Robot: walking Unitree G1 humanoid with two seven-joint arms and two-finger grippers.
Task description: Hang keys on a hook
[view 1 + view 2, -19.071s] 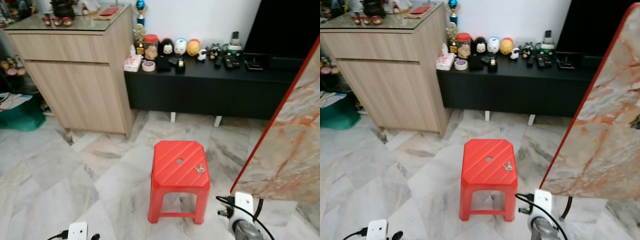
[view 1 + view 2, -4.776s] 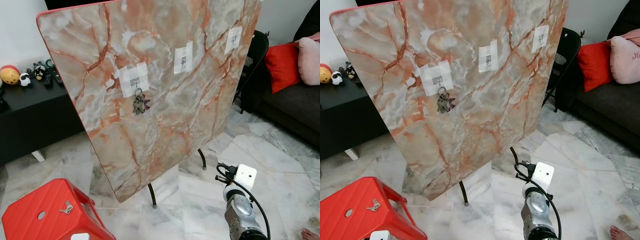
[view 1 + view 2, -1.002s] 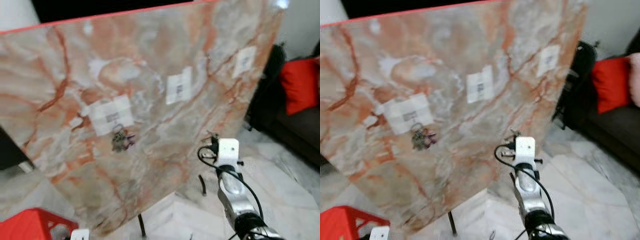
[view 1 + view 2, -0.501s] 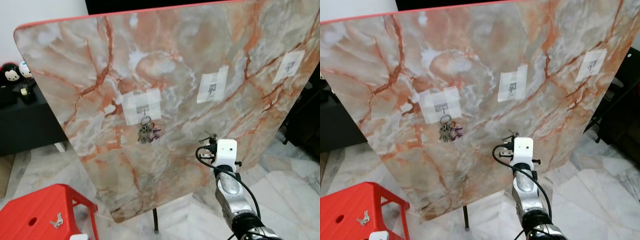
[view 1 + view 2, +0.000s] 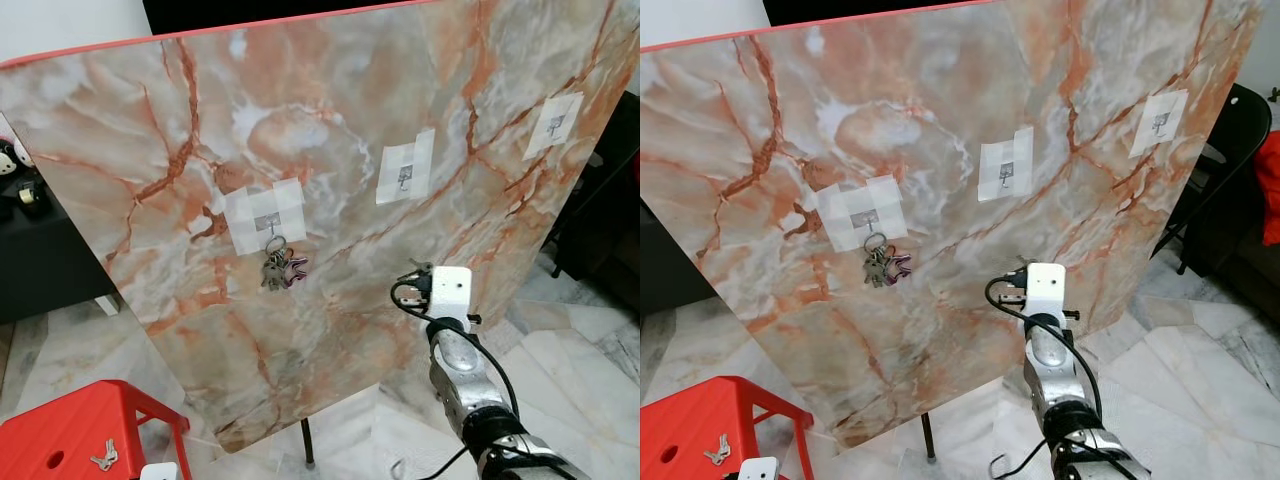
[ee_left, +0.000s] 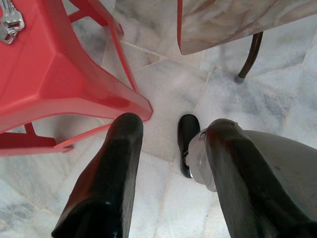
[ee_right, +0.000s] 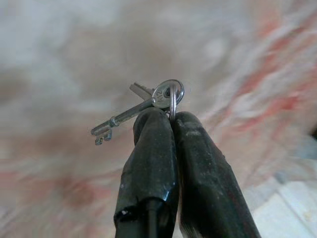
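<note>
A tilted marble board (image 5: 330,120) carries three taped hooks. The left hook (image 5: 268,222) holds a bunch of keys (image 5: 278,268); the middle hook (image 5: 405,178) and the right hook (image 5: 556,124) are bare. My right gripper (image 7: 171,116) is shut on the ring of a small key set (image 7: 148,104), which it holds up in front of the board, below the middle hook. The right arm's white wrist box (image 5: 447,294) hides the fingers from the head. Another key set (image 5: 103,460) lies on the red stool (image 5: 80,430). My left gripper (image 6: 173,124) hangs open over the floor beside the stool.
The board's dark leg (image 5: 305,440) stands on the marble floor (image 5: 590,350). A black chair (image 5: 1230,150) and a red cushion (image 5: 1270,190) are behind the board's right edge. A black cabinet (image 5: 40,265) is at the far left.
The head view has swung and cleared after a blur, so the board sits slightly differently in frame. My right gripper still holds the keys before the board, much where it was.
</note>
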